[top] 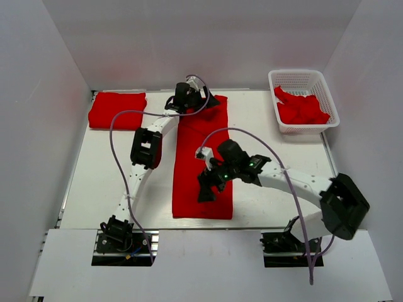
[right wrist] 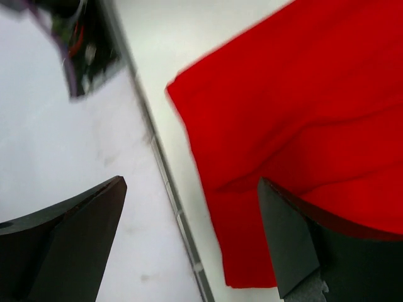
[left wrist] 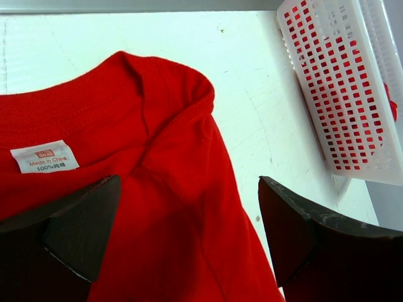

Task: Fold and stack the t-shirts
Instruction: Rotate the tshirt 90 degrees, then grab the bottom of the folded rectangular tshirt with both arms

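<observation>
Your left pincer (left wrist: 189,233) stands released, jaws wide above the collar end of the long folded t-shirt (top: 203,157), close to its white label (left wrist: 44,157). Your right pincer (right wrist: 189,239) is likewise released, above that shirt's near end, by the table (top: 264,163) edge; neither grasps cloth. A folded red stack (top: 117,110) lies at the far left corner. More red shirts (top: 302,110) sit crumpled in the white basket (top: 296,77), far right.

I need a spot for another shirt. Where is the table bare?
Bare white table lies near-left, between the folded red cloth t-shirt stack and the front edge, and far-right, between the long red t-shirt strip and the white plastic lattice basket. The centre is crowded by that strip, the left arm and right arm.
</observation>
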Motion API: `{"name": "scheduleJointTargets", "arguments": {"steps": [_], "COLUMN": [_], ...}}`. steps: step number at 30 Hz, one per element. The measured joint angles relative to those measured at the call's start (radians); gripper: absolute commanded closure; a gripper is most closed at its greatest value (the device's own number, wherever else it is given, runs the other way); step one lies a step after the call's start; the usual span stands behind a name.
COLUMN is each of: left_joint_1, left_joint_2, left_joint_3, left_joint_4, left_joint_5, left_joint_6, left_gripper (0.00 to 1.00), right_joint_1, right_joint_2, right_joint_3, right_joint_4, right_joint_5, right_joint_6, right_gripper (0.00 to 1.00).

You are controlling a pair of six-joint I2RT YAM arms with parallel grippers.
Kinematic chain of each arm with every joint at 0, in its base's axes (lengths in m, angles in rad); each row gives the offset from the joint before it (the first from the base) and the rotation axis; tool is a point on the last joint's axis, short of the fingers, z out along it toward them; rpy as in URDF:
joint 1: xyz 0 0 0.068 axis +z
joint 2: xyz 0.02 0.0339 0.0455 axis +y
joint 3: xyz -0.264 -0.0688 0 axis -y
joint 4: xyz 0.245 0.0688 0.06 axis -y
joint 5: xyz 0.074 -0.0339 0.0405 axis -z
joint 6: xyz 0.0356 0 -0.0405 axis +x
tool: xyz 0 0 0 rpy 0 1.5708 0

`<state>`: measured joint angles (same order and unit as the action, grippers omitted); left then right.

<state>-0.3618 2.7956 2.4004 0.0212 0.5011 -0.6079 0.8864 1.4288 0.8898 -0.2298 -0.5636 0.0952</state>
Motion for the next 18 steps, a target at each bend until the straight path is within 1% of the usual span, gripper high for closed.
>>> {"name": "scheduleJointTargets", "arguments": {"steps": [3,5,9,12,14,16,18], "left_joint_1": [0.0,0.0,0.008,0.014,0.019,0.021,0.022], "left_joint_2": [-0.039,-0.096,-0.299,-0.508,-0.687,-0.88,-1.089], "left_joint_3": [-0.002,-0.014,-0.051,-0.101,-0.19,-0.336,-0.573], "left_joint_4": [-0.062,-0.116,-0.251,-0.346,-0.404,-0.463,-0.476], "left_joint_5": [-0.011,-0.037,-0.099,-0.167,-0.232,-0.291,-0.336], "left_joint_6": [0.031,0.062,0.146,0.211,0.232,0.233,0.214], "left_gripper": [0.0,0.0,0.0,0.0,0.0,0.0,0.0], "right_joint_1": [-0.005,-0.013,-0.031,-0.042,-0.044,-0.045,-0.046], "right_joint_2": [-0.091,-0.15,-0.246,-0.292,-0.297,-0.296,-0.299], "right_joint_3": [0.006,0.002,-0.034,-0.092,-0.132,-0.174,-0.213], "right_joint_4": [0.016,0.021,0.023,0.013,-0.01,-0.039,-0.071], "right_joint_5": [0.122,0.213,0.368,0.44,0.464,0.475,0.479], "right_joint_6": [0.061,0.114,0.22,0.298,0.345,0.395,0.445], "right_gripper": [0.1,0.1,0.1,0.1,0.1,0.1,0.1]}}
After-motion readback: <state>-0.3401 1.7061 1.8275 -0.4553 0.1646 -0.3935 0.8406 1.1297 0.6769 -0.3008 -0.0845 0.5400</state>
